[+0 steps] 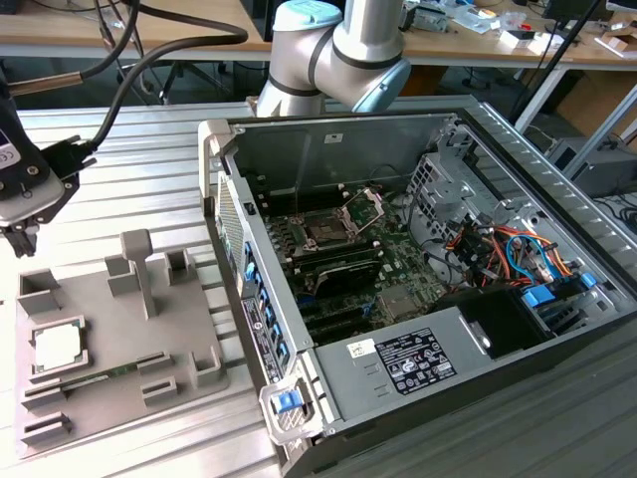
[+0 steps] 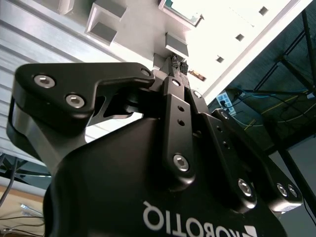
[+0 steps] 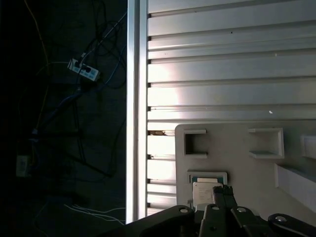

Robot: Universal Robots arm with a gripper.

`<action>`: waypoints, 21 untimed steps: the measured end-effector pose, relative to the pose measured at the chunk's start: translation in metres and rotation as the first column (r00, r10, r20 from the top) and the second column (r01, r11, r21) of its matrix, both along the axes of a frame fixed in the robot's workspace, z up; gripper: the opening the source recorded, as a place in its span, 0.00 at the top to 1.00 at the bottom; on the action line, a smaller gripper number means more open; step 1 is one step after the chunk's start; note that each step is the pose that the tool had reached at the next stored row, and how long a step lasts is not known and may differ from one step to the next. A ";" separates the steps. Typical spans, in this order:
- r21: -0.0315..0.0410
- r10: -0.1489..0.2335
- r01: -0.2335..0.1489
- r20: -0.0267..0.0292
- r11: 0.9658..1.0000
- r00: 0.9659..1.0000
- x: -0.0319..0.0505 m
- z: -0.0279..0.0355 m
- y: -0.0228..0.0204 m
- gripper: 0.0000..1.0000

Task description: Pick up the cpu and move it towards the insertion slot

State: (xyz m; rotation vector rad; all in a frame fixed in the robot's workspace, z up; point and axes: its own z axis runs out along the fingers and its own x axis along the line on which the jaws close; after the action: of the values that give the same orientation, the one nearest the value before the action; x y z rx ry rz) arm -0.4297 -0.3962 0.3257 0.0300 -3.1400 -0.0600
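The cpu (image 1: pixel 57 346), a flat silvery square, lies in a pocket at the near left of the grey tray (image 1: pixel 189 329). My gripper (image 1: pixel 18 239) hangs above the tray's far left corner, higher than the cpu and a little behind it, shut and holding nothing. In the first wrist view the fingertips (image 3: pixel 223 190) point down just beside the cpu (image 3: pixel 203 191) in its pocket. In the second wrist view the black fingers (image 2: pixel 178 66) meet over the tray (image 2: pixel 133 24). The insertion slot (image 1: pixel 328 231), dark with its silver bracket raised, sits inside the open computer case at the exterior view's right.
The open computer case (image 1: pixel 418 299) lies on the slotted aluminium table (image 1: pixel 129 169), its side wall (image 1: pixel 249 299) between tray and slot. Grey posts (image 1: pixel 134 261) stand up from the tray. The table edge (image 3: pixel 133 98) runs beside the tray, with cables on the floor beyond it.
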 end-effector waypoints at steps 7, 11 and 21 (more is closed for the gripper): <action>0.000 0.000 0.000 0.000 1.000 1.000 0.0000 -0.0016 0.0000 0.89; 0.000 0.000 0.000 0.000 1.000 1.000 0.0000 -0.0026 0.0000 0.89; 0.000 0.000 0.000 0.000 1.000 1.000 0.0000 -0.0050 0.0000 0.89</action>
State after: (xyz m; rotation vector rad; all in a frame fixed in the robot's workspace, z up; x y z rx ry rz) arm -0.4297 -0.3962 0.3207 0.0300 -3.1400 -0.0600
